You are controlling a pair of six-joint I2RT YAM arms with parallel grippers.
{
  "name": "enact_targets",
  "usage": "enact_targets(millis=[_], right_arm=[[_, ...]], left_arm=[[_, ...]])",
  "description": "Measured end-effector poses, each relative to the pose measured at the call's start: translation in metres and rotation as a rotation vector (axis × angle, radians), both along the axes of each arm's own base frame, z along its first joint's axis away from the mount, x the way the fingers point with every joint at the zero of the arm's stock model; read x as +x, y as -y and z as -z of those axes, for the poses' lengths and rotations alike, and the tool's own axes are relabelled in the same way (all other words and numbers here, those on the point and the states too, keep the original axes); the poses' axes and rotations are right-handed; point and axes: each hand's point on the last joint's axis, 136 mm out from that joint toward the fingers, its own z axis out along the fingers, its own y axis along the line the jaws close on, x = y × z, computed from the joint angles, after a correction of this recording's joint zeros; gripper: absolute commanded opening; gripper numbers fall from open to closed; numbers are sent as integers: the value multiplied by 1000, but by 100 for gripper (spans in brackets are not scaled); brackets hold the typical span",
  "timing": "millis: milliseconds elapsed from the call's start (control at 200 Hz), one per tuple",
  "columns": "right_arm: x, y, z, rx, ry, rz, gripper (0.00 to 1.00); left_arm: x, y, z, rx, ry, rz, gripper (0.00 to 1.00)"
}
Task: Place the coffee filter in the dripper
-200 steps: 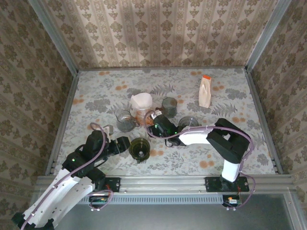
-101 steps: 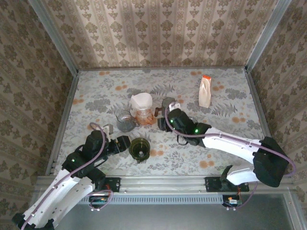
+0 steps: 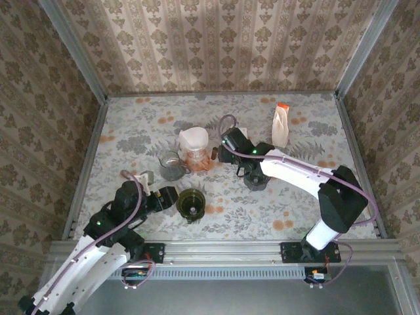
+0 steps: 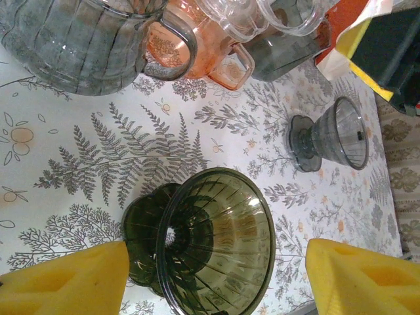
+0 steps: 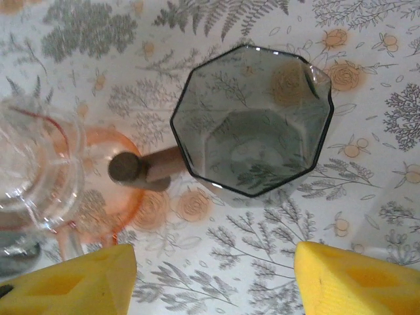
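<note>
You swung the right tool (image 5: 215, 275) up-frame beside the coffee filter (image 3: 194, 138), its pads spread and empty; grasping apparently remained undone.

Looking like a robotics lab booth dressed up as a home coffee corner. Standing boxed in by damask wallpaper panels (image 3: 216, 46) held in bare aluminium posts (image 3: 73, 47). Spreading a floral-print tabletop (image 3: 144, 121) up to an aluminium rail (image 3: 223, 248) carrying the bolted arm bases (image 3: 314, 252). Keeping a green glass dripper (image 4: 216, 243) just ahead of the left jaws and an octagonal smoked-glass tumbler (image 5: 252, 118) beyond the right jaws.
</note>
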Motion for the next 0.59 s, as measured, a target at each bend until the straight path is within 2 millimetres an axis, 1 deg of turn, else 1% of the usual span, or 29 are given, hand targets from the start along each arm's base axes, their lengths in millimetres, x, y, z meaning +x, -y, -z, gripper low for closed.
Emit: enact_targets(millis=[245, 345, 420, 490, 595], right_arm=[[9, 7, 2, 16, 3, 94, 67], [10, 9, 2, 14, 4, 103, 67], [11, 9, 2, 15, 6, 106, 67], [11, 9, 2, 18, 7, 108, 67], [11, 9, 2, 19, 9, 108, 67]], left_arm=[[-2, -3, 4, 5, 2, -3, 73], [3, -7, 5, 19, 7, -28, 72], [13, -10, 7, 31, 3, -56, 71], [28, -11, 11, 47, -8, -88, 69], [54, -11, 20, 55, -31, -126, 59]])
